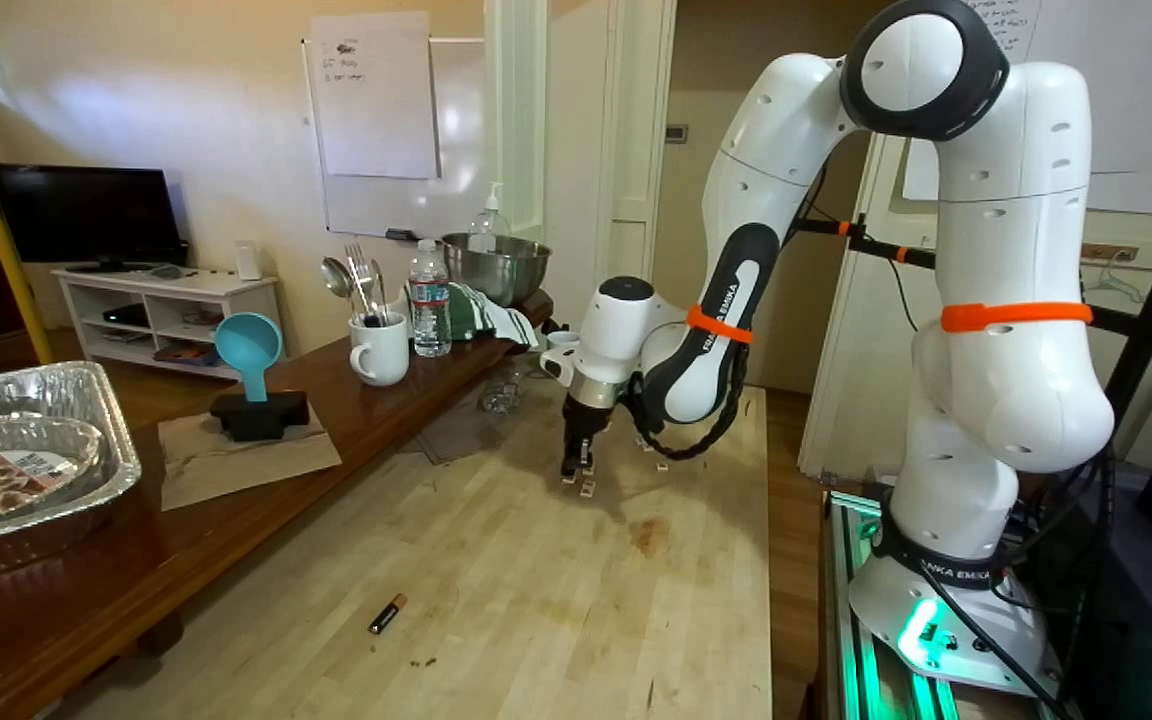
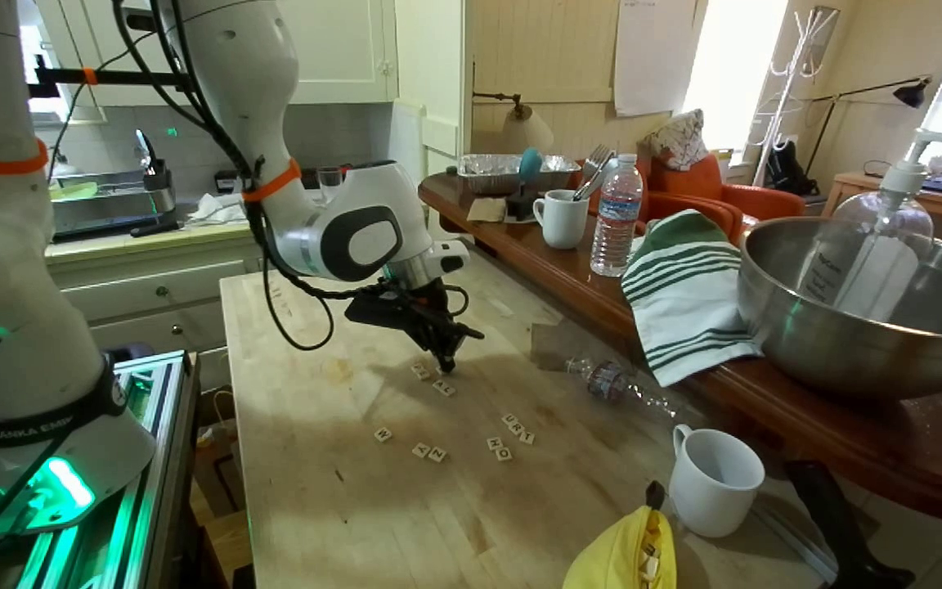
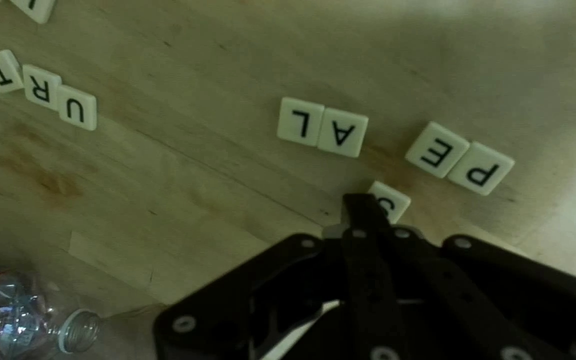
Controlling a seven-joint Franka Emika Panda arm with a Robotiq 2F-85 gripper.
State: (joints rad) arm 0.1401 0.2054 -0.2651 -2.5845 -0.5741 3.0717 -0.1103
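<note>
With open room between counter (image 1: 376,410) and tabletop edge (image 1: 763,560), the arm (image 1: 761,150) arched downward, gripper (image 2: 447,366) pinched together near letter tiles (image 3: 343,134).

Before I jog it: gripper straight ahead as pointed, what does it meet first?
Probably the S tile, partly hidden by the shut fingers in the wrist view; depth is unclear, so the tabletop just beside it could come first.
</note>
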